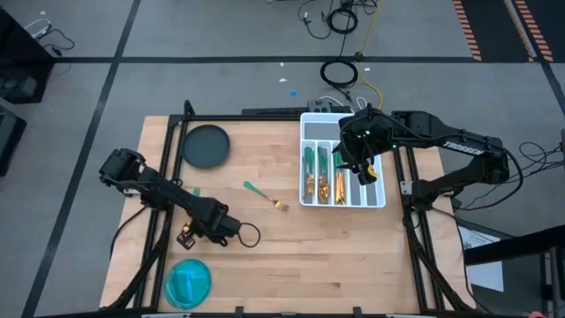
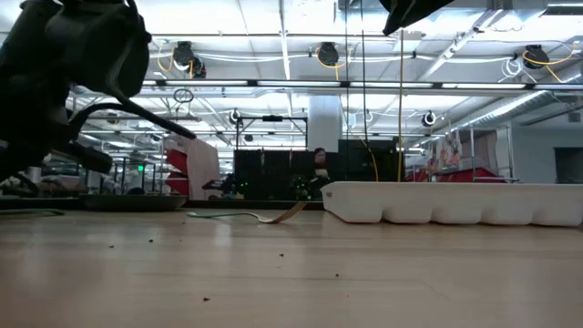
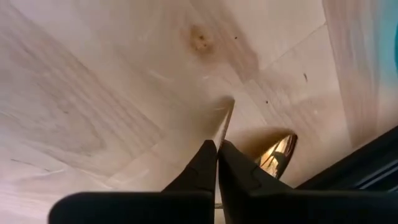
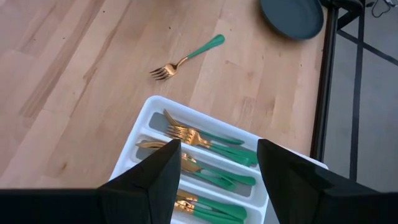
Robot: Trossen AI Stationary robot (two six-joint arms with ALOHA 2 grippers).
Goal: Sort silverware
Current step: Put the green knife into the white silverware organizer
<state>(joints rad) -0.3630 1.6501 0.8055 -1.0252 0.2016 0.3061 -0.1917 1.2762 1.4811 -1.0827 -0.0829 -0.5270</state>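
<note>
While the left gripper sits low at the near-left of the wooden table, its fingers are pressed fully together. A gold spoon bowl shows right beside the fingertips in the left wrist view; can't tell if they actually pinch it. Teal round dish lies just nearer, at the table's near edge. Dark round plate sits at far left. One fork, green handle, gold head, lies loose mid-table, well apart from both grippers. White compartmented tray at far right holds the sorted silverware: forks in one slot, other green-handled pieces in the neighbouring slots. Right gripper hovers over the tray, fingers half open, holding nothing.
</note>
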